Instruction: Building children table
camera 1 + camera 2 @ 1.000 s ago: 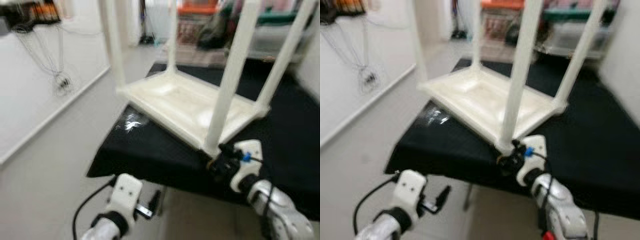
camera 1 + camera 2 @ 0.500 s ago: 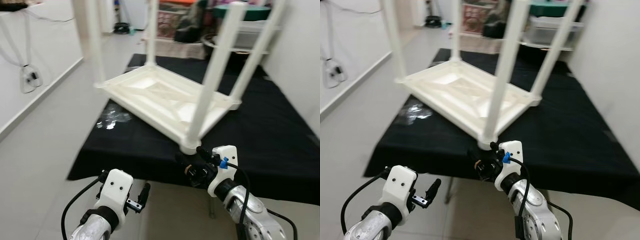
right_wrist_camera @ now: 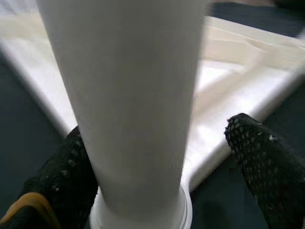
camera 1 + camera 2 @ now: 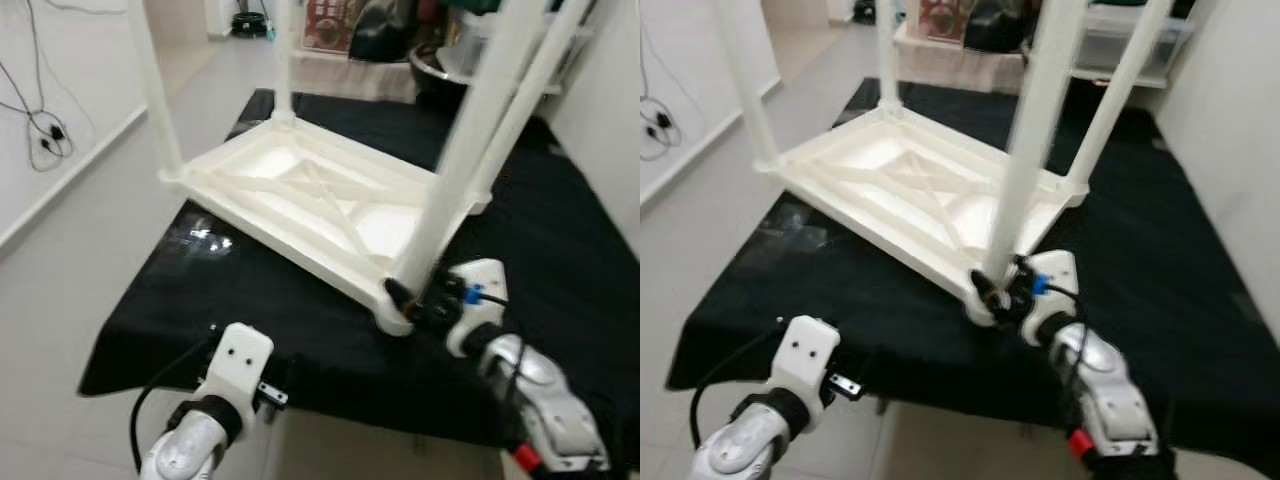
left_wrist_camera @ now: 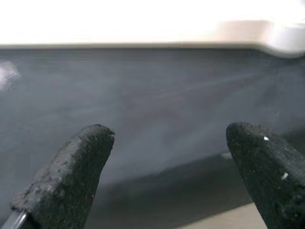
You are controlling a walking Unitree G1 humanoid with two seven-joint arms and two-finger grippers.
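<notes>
Right wrist view: right gripper at the base of the nearest table leg, black fingers set wide on either side of it. One finger close against the leg, the other standing clear of it (contact with the near one not certain). Leg seated in a round socket at the corner of the white children's table.

Head views: table lying upside down on a black-covered work surface, underside facing up with crossed ribs showing, four white legs pointing upward. Nearest leg at the corner closest to the robot, close to the front edge of the black surface. Right gripper reaching in from the robot's right, just at that corner socket.

Left gripper low at the front edge of the black surface, on the robot's left, well apart from the table. Seen through the left wrist view: fingers spread wide, nothing between them, black cloth ahead and the pale edge of the table beyond.

Shiny patch on the black cloth beside the table's left side. Cables hanging on the white wall at the far left. Clutter and bins blurred past the far end of the surface.
</notes>
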